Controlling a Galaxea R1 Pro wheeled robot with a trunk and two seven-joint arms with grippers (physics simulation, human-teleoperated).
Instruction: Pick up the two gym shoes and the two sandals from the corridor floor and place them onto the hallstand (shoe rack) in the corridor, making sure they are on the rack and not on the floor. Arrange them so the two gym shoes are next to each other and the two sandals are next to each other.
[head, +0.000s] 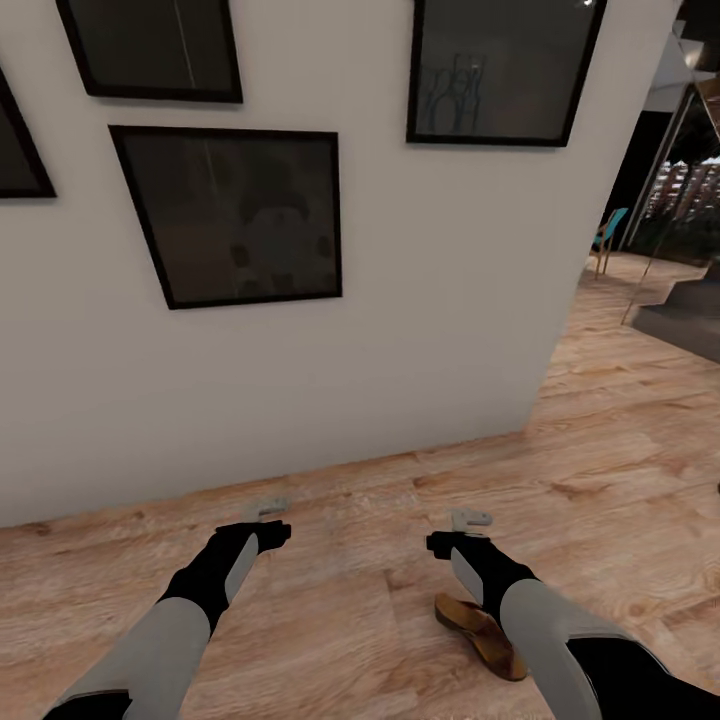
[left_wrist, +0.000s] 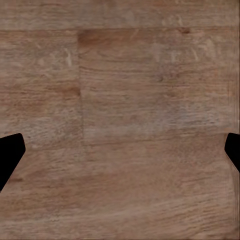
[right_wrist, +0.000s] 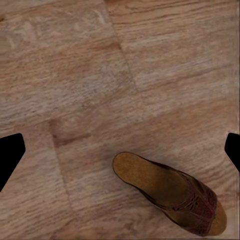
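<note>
Both my arms reach forward and down over the wood floor (head: 620, 450), roughly parallel, forearms in grey sleeves, wrists in black. My left end effector (head: 268, 508) hangs above bare planks, close to the foot of the white wall (head: 400, 300). In the left wrist view its two dark fingertips (left_wrist: 10, 155) sit at opposite edges of the frame, far apart, with nothing between them but floor: it is wide open and empty.

My right end effector (head: 470, 520) hangs at about the same height, a little farther from the wall. In the right wrist view its fingertips (right_wrist: 10, 155) likewise stand at the far edges, spread wide, holding nothing.

One sandal (head: 480, 634) lies on the floor just under my right forearm, partly hidden by it in the head view. In the right wrist view the sandal (right_wrist: 170, 192) lies flat, sole down, tan footbed up, dark brown strap across the front. It sits off to one side of the open fingers, not between them, and clear of both tips.

Dark framed pictures (head: 235, 215) hang on the wall ahead. Past the wall's corner, on my right, the floor runs on toward a blue chair (head: 607, 235).
</note>
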